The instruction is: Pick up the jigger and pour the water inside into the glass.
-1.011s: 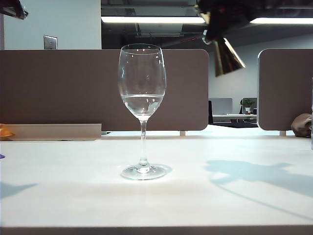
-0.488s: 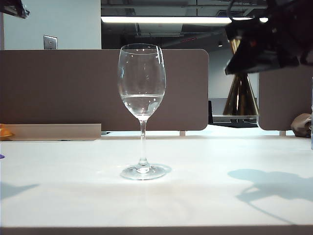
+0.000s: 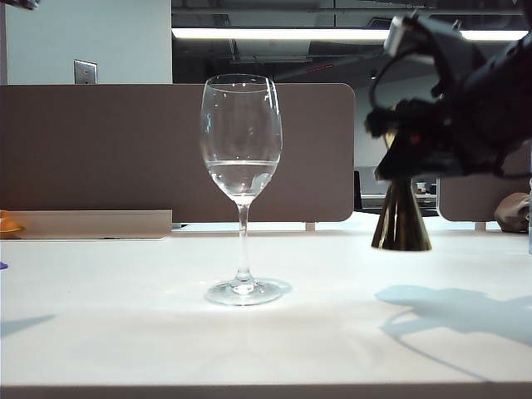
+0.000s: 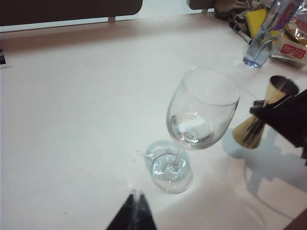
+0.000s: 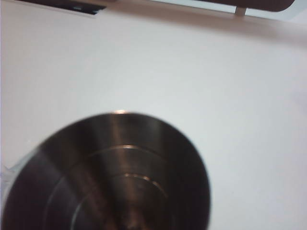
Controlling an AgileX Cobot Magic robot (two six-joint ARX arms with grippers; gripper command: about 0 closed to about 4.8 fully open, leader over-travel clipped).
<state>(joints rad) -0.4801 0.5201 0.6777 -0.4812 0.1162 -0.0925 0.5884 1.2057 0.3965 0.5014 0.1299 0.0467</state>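
The right pincer (image 3: 409, 170) grips the jigger (image 3: 401, 218) at its waist, upright on the bench (image 3: 125, 332) beside the glass (image 3: 241, 187). Release gently, without tipping it. The glass holds water (image 3: 241, 176); the jigger looks empty. The left pincer (image 4: 135, 216), pinched narrow, hovers near the glass's foot.

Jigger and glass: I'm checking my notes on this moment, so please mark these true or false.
1. The wine glass holds some water. True.
2. The jigger lies tipped over on the table. False: it is upright, with the right gripper closed around its waist.
3. The jigger is to the right of the glass in the exterior view. True.
4. The left gripper holds the glass stem. False: it is above the table, apart from the glass, holding nothing.
5. The glass lies on its side. False: it stands upright on its foot.
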